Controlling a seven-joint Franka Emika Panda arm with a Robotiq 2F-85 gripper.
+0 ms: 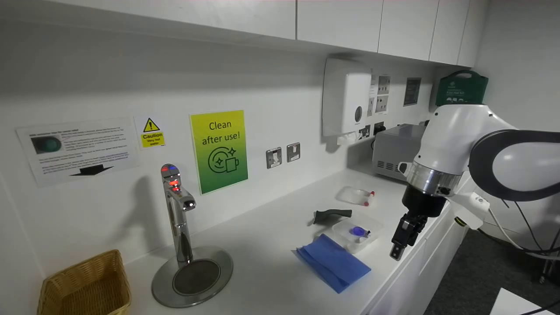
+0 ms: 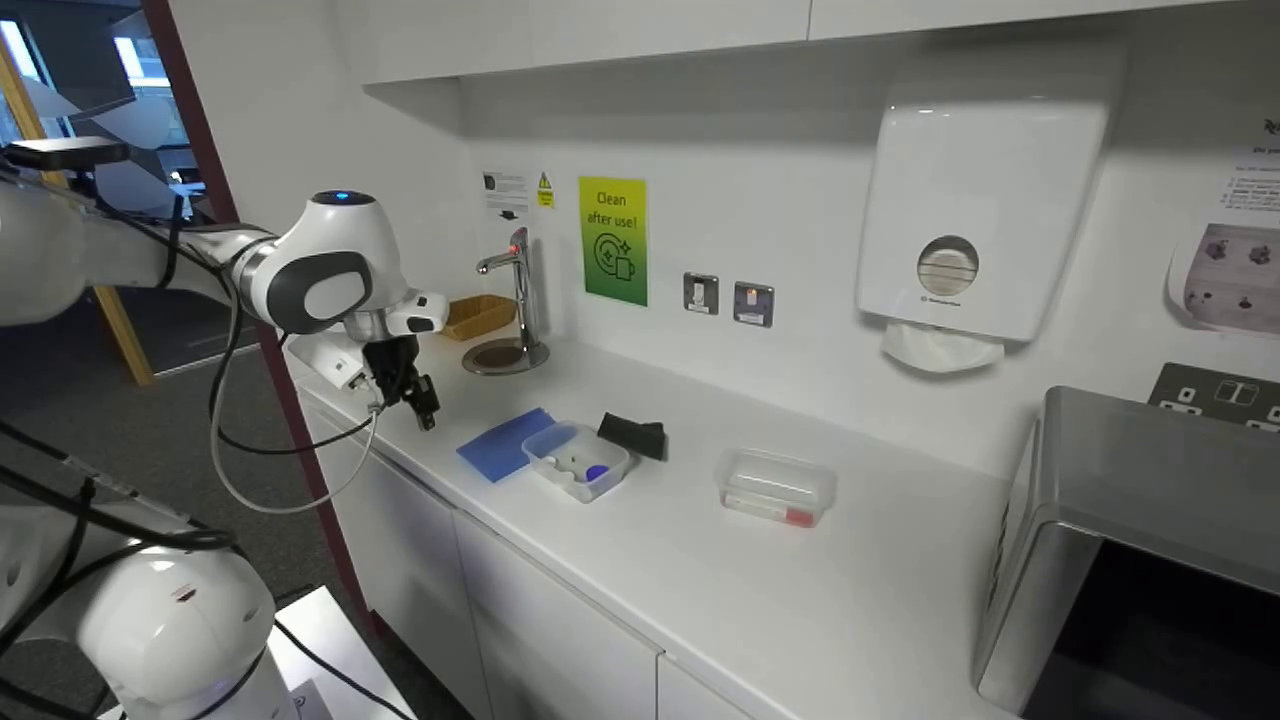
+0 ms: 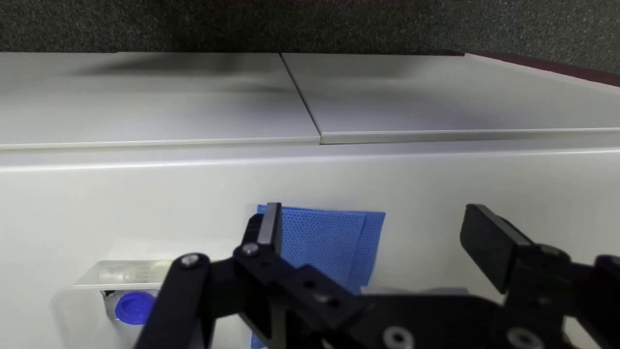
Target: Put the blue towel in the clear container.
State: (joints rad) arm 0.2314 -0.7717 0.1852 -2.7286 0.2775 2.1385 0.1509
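Observation:
The blue towel [image 1: 333,262] lies folded flat on the white counter, and it also shows in an exterior view [image 2: 500,446]. Beside it, close to one edge, stands a clear container [image 2: 578,490] holding a blue-capped item and other small things; it also shows in an exterior view [image 1: 355,247] and partly in the wrist view [image 3: 116,287]. My gripper [image 3: 375,209] is open and empty above the counter. In the wrist view the left finger covers part of the towel [image 3: 322,237], and the right finger is over bare counter. It also shows in both exterior views [image 1: 397,251] [image 2: 428,420].
Another clear container [image 2: 775,475] with red-ended items stands farther along the counter. A dark cloth-like item [image 2: 632,436] lies behind the nearer container. A tap [image 1: 177,214], a wicker basket [image 1: 85,284] and a microwave [image 2: 1130,540] stand on the counter.

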